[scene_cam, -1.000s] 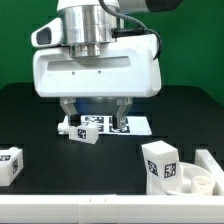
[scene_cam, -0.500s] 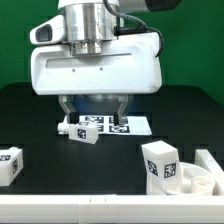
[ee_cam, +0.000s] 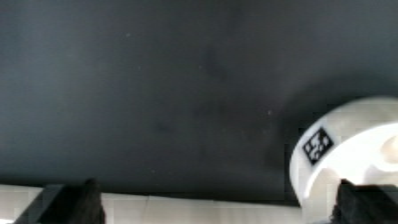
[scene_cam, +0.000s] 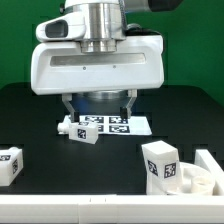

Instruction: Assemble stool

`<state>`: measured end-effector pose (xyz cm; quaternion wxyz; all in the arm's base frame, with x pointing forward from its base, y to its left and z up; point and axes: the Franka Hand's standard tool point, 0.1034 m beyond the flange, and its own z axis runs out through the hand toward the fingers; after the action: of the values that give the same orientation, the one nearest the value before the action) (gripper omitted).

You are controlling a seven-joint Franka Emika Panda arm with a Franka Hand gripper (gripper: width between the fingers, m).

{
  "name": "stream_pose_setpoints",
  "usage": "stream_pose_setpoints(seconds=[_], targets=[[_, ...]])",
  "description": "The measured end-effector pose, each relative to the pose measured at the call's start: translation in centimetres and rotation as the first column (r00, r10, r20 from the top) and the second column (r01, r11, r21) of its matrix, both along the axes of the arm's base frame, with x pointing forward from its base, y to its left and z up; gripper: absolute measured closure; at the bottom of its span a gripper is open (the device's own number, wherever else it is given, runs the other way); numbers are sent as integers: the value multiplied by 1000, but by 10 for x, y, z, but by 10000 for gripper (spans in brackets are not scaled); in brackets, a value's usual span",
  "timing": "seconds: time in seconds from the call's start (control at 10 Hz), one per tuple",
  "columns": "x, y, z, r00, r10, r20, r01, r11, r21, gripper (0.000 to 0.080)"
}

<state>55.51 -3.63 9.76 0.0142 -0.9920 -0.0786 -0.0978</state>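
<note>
My gripper [scene_cam: 99,106] hangs open and empty above the front middle of the black table, with its fingers [scene_cam: 68,104] spread wide. Behind it a short white stool leg [scene_cam: 80,130] lies at the left end of the marker board [scene_cam: 118,125]. A second leg [scene_cam: 9,164] stands at the far left. A third leg [scene_cam: 160,163] stands at the front right, beside the round white seat [scene_cam: 197,183]. In the wrist view my open gripper [ee_cam: 217,205] hovers over dark table, and a rounded white tagged part [ee_cam: 352,150] lies by one fingertip [ee_cam: 365,203]; nothing sits between the jaws.
A white raised rim [scene_cam: 211,160] stands at the exterior view's right edge. A white edge strip [scene_cam: 100,210] runs along the table's front. A green backdrop lies behind the arm. A pale strip [ee_cam: 196,195] crosses the wrist view near the fingertips.
The gripper has shifted a little toward the exterior view's right and stays open. The stool parts have not moved.
</note>
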Motion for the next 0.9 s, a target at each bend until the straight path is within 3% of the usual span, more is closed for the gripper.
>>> stream_pose_setpoints(seconds=[0.3, 0.5, 0.7, 0.9], targets=[[-3, -1, -2, 1000, 9, -17, -9, 1000, 5, 151], [-31, 7, -10, 973, 28, -231, -1, 993, 119, 151], [-41, 13, -21, 983, 3, -181, 11, 997, 73, 151], [-42, 12, -21, 981, 2, -193, 13, 997, 79, 151]])
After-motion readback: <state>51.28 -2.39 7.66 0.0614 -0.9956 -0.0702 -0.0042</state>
